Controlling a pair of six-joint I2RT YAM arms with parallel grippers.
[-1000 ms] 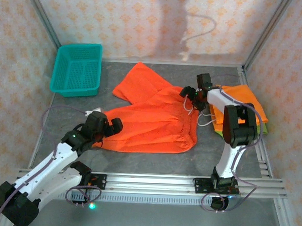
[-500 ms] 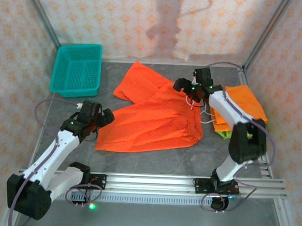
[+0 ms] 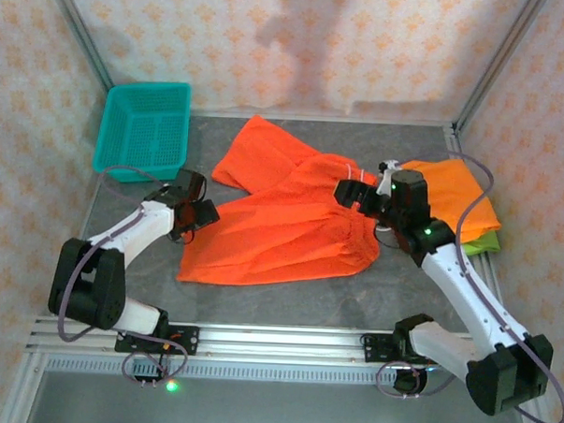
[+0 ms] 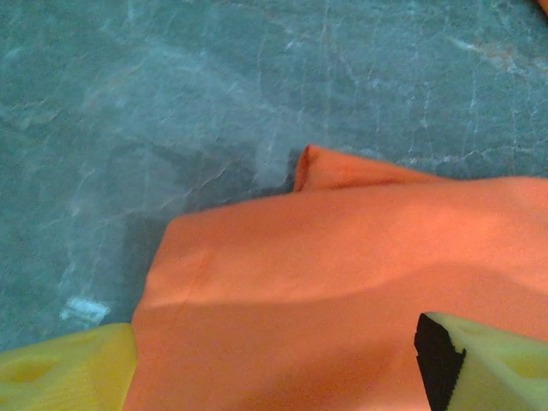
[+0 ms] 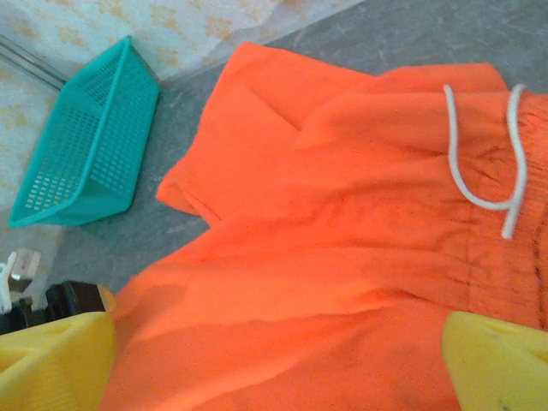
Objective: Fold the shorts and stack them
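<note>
Left gripper (image 3: 196, 212): jaws apart, nothing held, poised over the leg hem of the spread orange shorts (image 3: 281, 235). Right gripper (image 3: 353, 194): likewise released, above the waistband, with the drawstring (image 5: 515, 154) just ahead. Fabric judged light, limp and quick to crease; grip the hem corner and waistband edge. Folded stack (image 3: 452, 186) just to the right of the right gripper. Basket (image 3: 143, 130) close by the left. Bare table (image 3: 287, 301) on the near side of both.

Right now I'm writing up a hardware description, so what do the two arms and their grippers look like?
Both the left arm and the right arm have white links, black joints and black bases, and a greyish-purple cable loops along each. The left gripper and right gripper are black, with yellow finger pads.
</note>
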